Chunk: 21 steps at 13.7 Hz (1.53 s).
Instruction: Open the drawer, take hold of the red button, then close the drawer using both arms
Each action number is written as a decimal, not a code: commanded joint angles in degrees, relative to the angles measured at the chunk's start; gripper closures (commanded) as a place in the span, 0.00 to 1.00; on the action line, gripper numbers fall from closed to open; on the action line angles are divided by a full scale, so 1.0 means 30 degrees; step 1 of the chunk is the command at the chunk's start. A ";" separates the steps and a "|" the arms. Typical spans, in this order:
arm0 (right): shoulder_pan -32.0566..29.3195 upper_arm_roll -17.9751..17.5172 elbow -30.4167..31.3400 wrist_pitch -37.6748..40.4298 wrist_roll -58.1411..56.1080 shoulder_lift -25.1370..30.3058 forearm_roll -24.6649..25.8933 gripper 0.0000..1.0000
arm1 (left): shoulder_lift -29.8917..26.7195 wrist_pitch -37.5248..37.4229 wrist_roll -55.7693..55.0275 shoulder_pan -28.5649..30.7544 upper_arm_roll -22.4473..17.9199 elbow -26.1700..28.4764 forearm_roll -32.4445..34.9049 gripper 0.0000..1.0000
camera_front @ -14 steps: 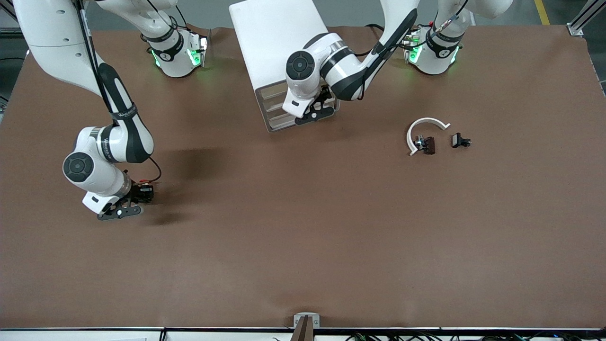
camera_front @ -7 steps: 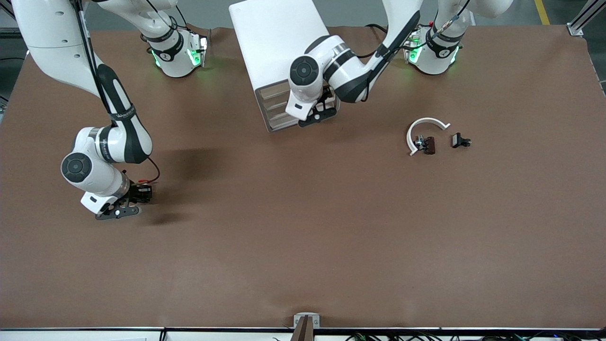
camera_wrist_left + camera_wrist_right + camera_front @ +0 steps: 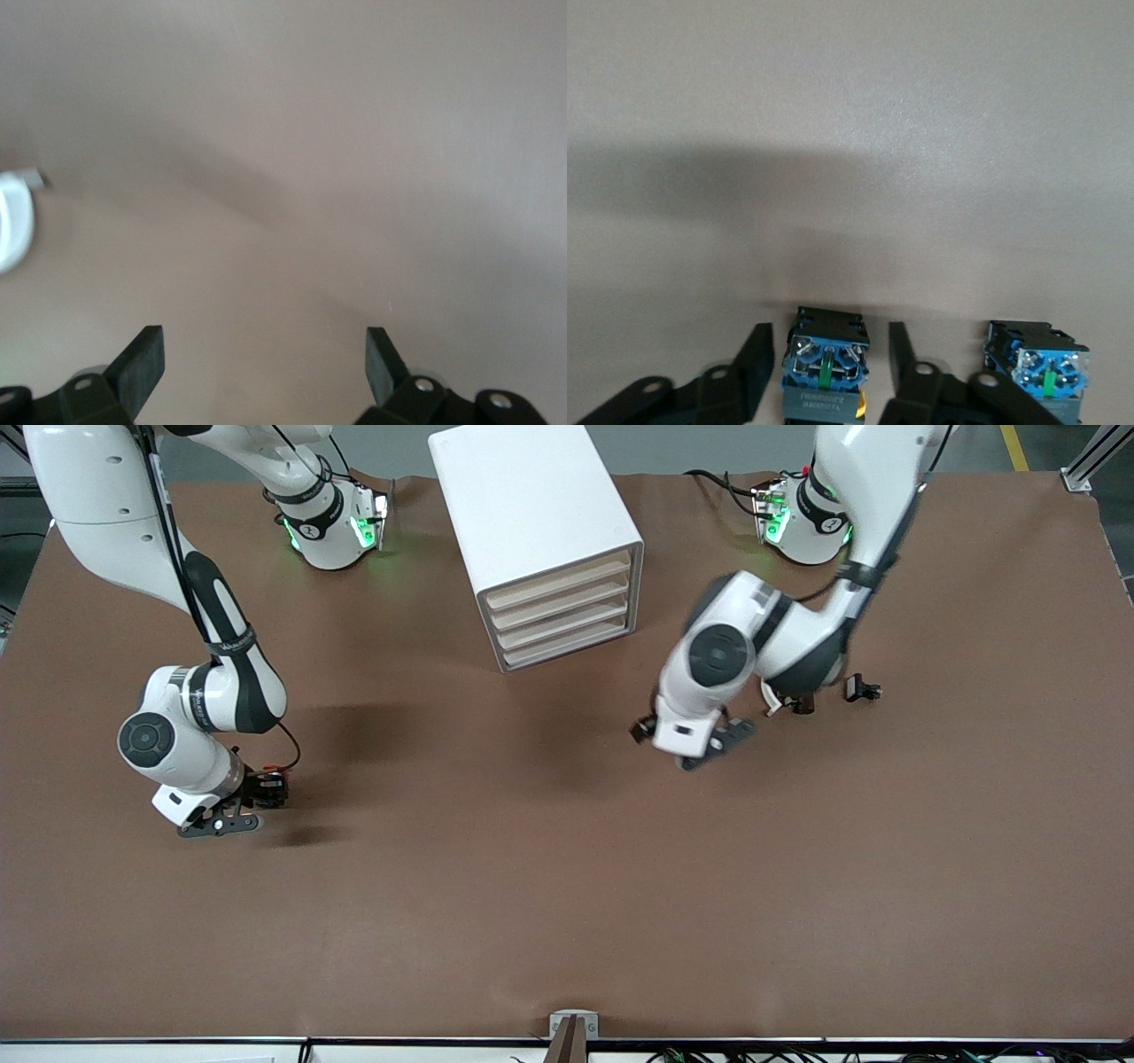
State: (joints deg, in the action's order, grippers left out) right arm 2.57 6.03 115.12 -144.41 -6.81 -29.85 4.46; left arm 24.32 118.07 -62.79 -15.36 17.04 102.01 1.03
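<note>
One white cabinet (image 3: 538,531) stands on the table, holding four stacked drawers (image 3: 560,609), all alike. Two arms (image 3: 780,633) reach over the table, each with one black gripper. Toward the left arm's end from the cabinet lie perhaps three small parts, partly hidden. The right wrist view shows two blue-based buttons (image 3: 826,364).

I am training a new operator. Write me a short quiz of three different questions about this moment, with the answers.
1. True or false: one drawer of the cabinet stands pulled out.
2. The left tool is open over: A) bare table; B) the cabinet top; C) an open drawer.
3. How many blue-based buttons show at the right tool in the right wrist view?
Key: 1 false, all four are shut; 2 A; 3 two.
</note>
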 commanded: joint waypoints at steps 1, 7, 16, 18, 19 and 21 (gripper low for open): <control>-0.0272 -0.0340 -0.0139 0.2972 0.0452 0.2471 0.0330 0.00 | -0.1334 -0.0653 0.2925 0.2326 0.0239 0.0185 0.0387 0.00; 0.0256 -0.0458 -0.6111 1.4252 0.0570 0.6050 -0.0984 0.00 | -0.4090 -0.1294 0.8328 0.6139 0.0210 -0.0922 0.0388 0.00; 0.0022 -0.0194 -0.8017 1.7717 0.0658 0.9276 -0.1516 0.00 | -0.6635 -0.9175 1.5793 0.7963 -0.1102 -0.4678 0.0007 0.00; 0.0022 -0.0281 -0.9248 1.9242 0.0658 0.9189 -0.1487 0.00 | -0.7486 -1.0083 1.8075 0.7262 -0.2244 -0.4678 -0.0022 0.00; 0.0080 -0.0311 -0.9311 1.9277 0.0658 0.9218 -0.1429 0.00 | -0.7926 -1.0813 1.8783 0.6736 -0.2918 -0.4678 -0.0138 0.00; 0.0051 -0.0311 -0.9457 1.9278 0.0658 0.9218 -0.1428 0.00 | -0.8689 -1.1581 1.8995 0.6467 -0.3101 -0.4561 -0.0286 0.00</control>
State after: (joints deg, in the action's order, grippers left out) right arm 2.98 5.42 88.02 -87.43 -5.65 -1.83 0.67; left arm 0.90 85.16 -7.50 5.62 8.91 87.42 0.85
